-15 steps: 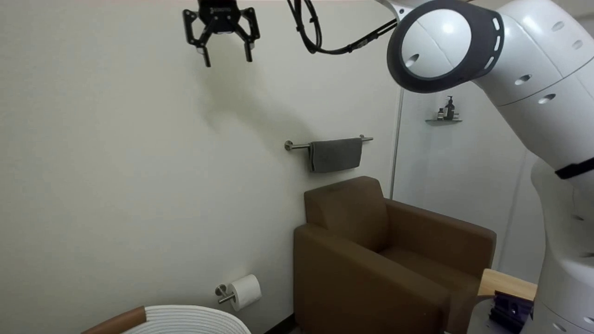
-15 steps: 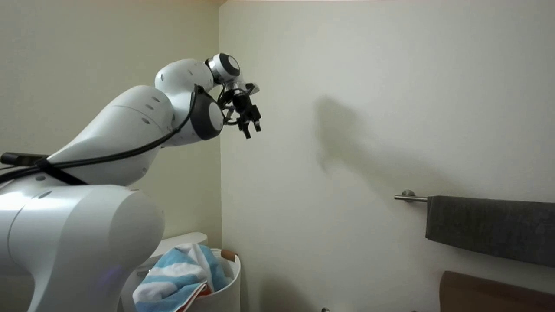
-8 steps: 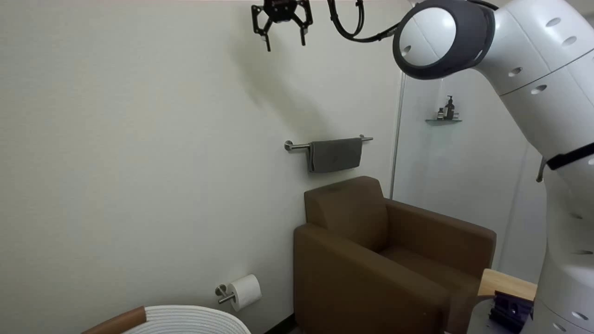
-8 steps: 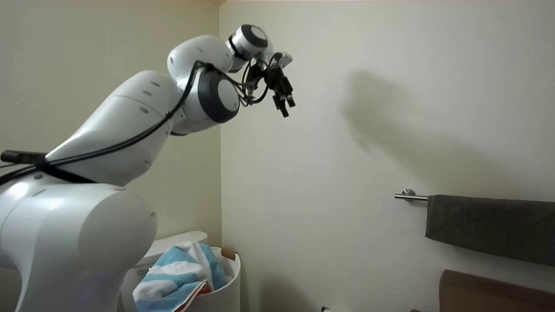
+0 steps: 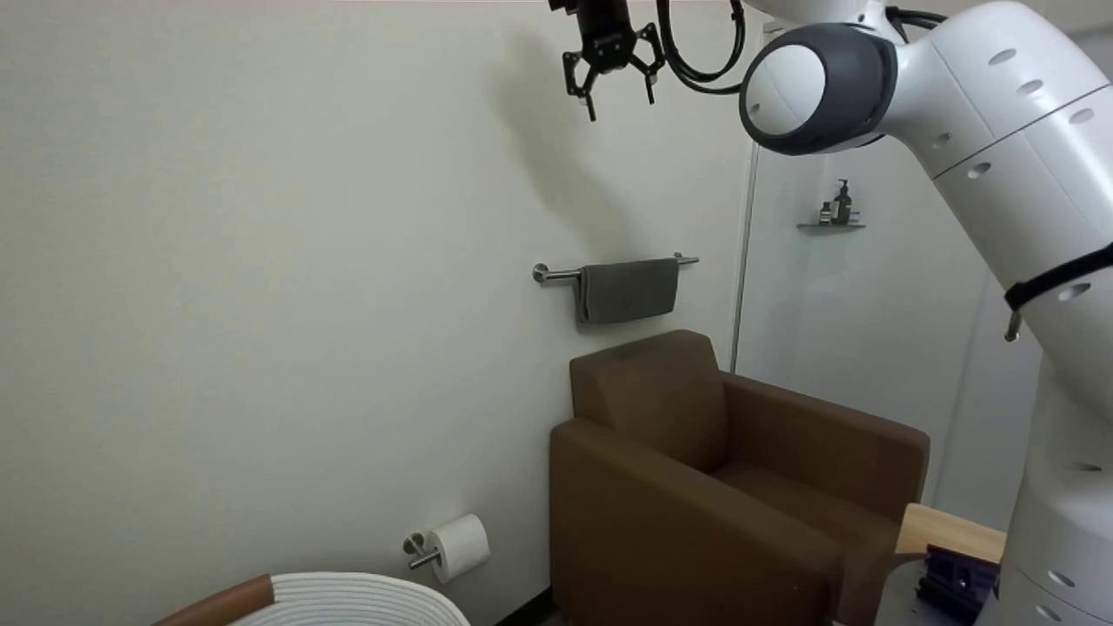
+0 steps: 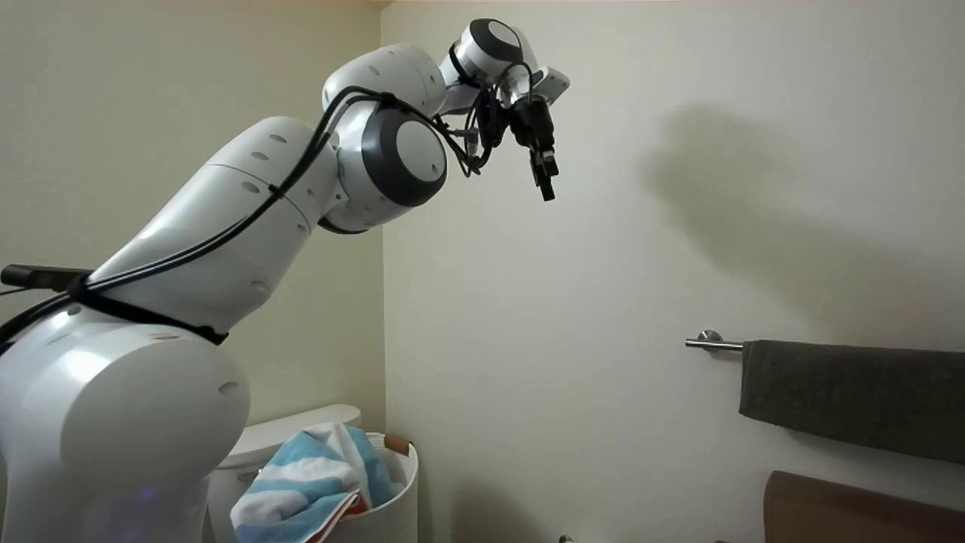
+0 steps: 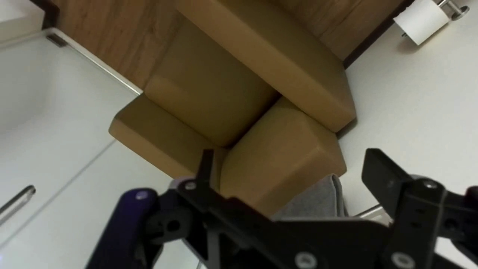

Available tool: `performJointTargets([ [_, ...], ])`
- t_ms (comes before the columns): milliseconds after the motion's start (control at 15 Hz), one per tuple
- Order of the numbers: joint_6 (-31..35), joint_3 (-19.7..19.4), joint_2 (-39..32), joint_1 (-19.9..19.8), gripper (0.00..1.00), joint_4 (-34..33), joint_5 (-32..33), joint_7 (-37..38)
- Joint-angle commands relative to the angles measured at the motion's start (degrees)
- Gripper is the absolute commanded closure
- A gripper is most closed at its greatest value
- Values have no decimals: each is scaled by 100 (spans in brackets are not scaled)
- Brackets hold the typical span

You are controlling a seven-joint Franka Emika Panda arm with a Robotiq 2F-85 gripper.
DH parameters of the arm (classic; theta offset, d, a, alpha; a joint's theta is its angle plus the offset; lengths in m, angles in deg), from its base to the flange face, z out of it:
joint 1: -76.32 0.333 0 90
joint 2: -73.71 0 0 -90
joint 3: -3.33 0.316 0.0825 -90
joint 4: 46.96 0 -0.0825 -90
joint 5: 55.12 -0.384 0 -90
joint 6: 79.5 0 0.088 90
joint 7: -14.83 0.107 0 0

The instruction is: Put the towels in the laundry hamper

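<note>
Hand [image 5: 622, 109] spread wide, nothing held; in an exterior view the grey towel [image 5: 629, 294] hangs from the bar [image 5: 561, 274] at the hand's 6 o'clock. Striped towel [image 6: 305, 479] lies partly in the hamper [image 6: 396, 520], edge draped outside. Judged best: pinch cloth below bar, lift over, then swing.

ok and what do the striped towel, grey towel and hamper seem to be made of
Striped towel: looks like soft, matte cloth, slumping in loose folds.
Grey towel: likely matte cloth, draping over its bar; fibre unclear.
Hamper: apparently matte white rope, coiled, judging by the ridges; its smooth brown patch may be leather.
</note>
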Motion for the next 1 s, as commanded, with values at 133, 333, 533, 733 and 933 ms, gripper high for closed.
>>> performJointTargets([
  [133,-130,241,21,-541,0,56,-570,90],
  [333,-126,316,26,-661,0,70,-671,88],
  [533,99,309,-63,-739,0,24,-726,315],
  [733,781,222,-382,-1380,0,77,-866,657],
  [933,1608,200,-637,-2088,0,114,-968,833],
])
